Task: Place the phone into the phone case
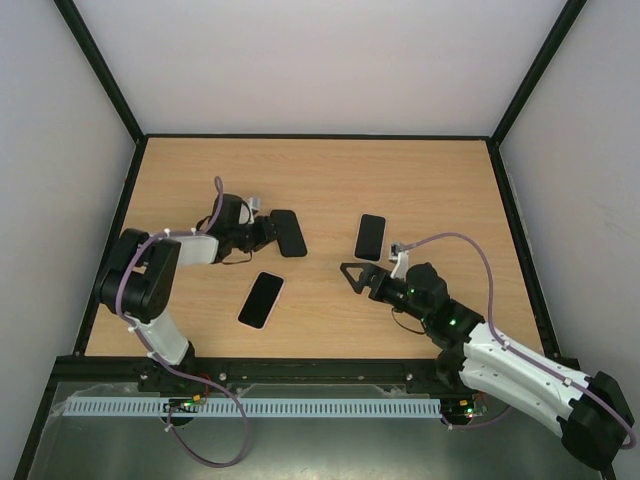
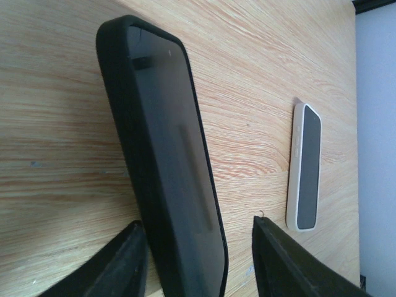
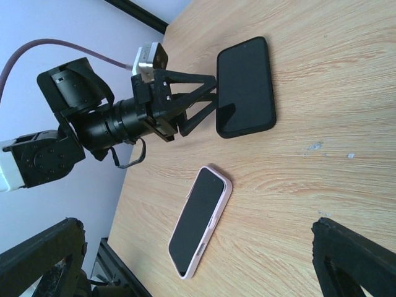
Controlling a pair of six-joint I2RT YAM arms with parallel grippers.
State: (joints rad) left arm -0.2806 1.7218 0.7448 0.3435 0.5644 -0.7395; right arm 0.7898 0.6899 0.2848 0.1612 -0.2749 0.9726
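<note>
A black phone case [image 1: 288, 232] lies flat at the left middle of the table, with a dark glossy phone face filling it [image 2: 167, 154]. My left gripper [image 1: 268, 232] is open around its near end. One finger [image 2: 124, 260] is close against the case's side. The other finger [image 2: 291, 260] stands apart from it. The right wrist view shows the same case [image 3: 245, 86] at those fingertips. A phone with a dark screen and a pale rim lies further right; whether the rim is a case or the phone's own frame, I cannot tell. My right gripper [image 1: 352, 272] is open wide, with nothing in it, and faces left.
A phone in a pale pink case [image 1: 261, 299] lies screen up between the arms, nearer the front edge. It shows beside the black case [image 2: 304, 167] and ahead of my right gripper [image 3: 201, 219]. Black frame posts and white walls close in the wooden table [image 1: 320, 180].
</note>
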